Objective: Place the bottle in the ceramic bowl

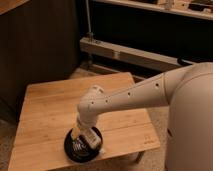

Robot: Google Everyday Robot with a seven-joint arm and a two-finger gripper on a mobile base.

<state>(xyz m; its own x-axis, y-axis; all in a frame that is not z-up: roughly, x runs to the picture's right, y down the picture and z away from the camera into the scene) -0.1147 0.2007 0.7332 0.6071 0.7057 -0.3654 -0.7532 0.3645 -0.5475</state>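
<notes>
Slim white plastic bottle [92, 139] sits inside round glossy black ceramic bowl [70, 150]; my gripper [83, 126] hovers there, fingers' state unclear.

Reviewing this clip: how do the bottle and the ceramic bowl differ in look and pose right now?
The bottle is white and slim; the ceramic bowl is glossy black, round and shallow. The bottle lies tilted inside, while the bowl sits flat on the wooden table. The bottle is partly hidden by the gripper reaching into the bowl; the bowl's rim shows around it. Both are at the table's front edge.

Dim warm light; gripper [82, 142] over the shadowed ceramic bowl [68, 148].
</notes>
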